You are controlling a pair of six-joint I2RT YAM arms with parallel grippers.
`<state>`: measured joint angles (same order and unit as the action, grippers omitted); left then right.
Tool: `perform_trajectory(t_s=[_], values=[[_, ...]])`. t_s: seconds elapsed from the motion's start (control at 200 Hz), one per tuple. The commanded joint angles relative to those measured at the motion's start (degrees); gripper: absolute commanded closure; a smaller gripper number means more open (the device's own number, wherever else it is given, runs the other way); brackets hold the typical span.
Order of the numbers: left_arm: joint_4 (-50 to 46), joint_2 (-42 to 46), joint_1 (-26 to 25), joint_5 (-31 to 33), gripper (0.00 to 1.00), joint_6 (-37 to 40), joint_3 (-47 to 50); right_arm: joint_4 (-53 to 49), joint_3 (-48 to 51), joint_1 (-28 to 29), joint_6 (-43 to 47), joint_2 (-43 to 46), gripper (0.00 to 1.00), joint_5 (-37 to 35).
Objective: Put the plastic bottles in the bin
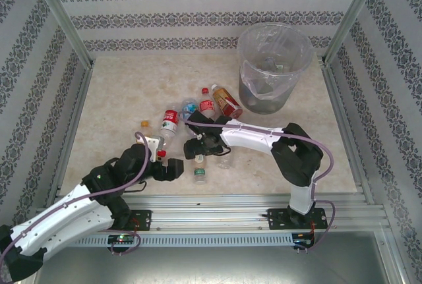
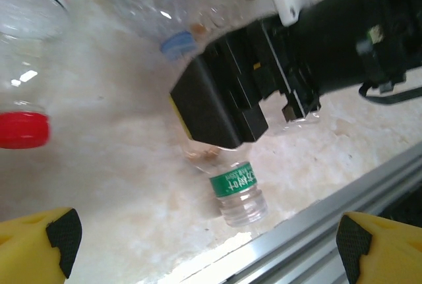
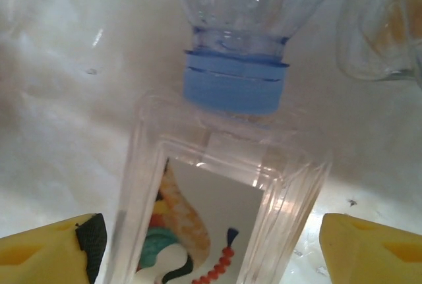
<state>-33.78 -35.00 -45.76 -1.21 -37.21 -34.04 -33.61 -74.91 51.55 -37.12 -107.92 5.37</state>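
Several plastic bottles lie mid-table: a red-labelled one [image 1: 170, 122], a blue-capped one [image 1: 190, 108], another red-labelled one [image 1: 207, 104] and an amber one [image 1: 227, 101]. The bin [image 1: 273, 66] stands at the back right. My right gripper [image 1: 198, 140] is low over the cluster. Its jaws [image 3: 212, 251] are open, standing either side of a square clear bottle [image 3: 211, 218] with a colourful label. That bottle's end butts the blue cap [image 3: 234, 86]. My left gripper [image 2: 208, 248] is open and empty, just short of a green-banded bottle [image 2: 239, 188] whose body runs under the right gripper [image 2: 224, 99].
The metal rail [image 2: 330, 231] of the table's near edge runs close beside the green-banded bottle [image 1: 200, 169]. A clear bottle [image 1: 225, 160] lies right of it. A small orange cap [image 1: 144, 124] sits to the left. A red cap [image 2: 23, 129] shows just behind my left gripper [image 1: 177, 169]. Patterned walls enclose the table.
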Motion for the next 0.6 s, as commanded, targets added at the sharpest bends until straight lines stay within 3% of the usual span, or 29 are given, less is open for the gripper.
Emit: perform_trajectory(t_s=[0.0, 0.16, 0.315, 0.485, 0.595], values=[[-7.22, 0.14, -0.08, 6.89, 0.0, 2.14, -3.92, -0.91, -1.46, 0.48, 0.47, -1.14, 0.2, -2.62], [-7.08, -2.5, 2.34, 7.34, 0.0, 4.15, -5.48, 0.88, -0.79, 0.48, 0.94, -0.95, 0.32, -2.11], [-4.45, -7.8, 8.67, 2.36, 0.0, 5.71, -6.58, 2.6, 1.78, 0.23, 1.47, 4.12, 0.41, -2.23], [0.6, -14.5, 16.57, -4.26, 0.01, 7.46, -7.62, 3.48, 5.07, -2.06, 3.4, 14.09, 0.43, -0.26], [4.23, -20.29, 18.48, -6.33, 0.02, 8.28, -9.01, 2.22, 5.17, -5.07, 5.83, 21.01, 0.43, 2.03]])
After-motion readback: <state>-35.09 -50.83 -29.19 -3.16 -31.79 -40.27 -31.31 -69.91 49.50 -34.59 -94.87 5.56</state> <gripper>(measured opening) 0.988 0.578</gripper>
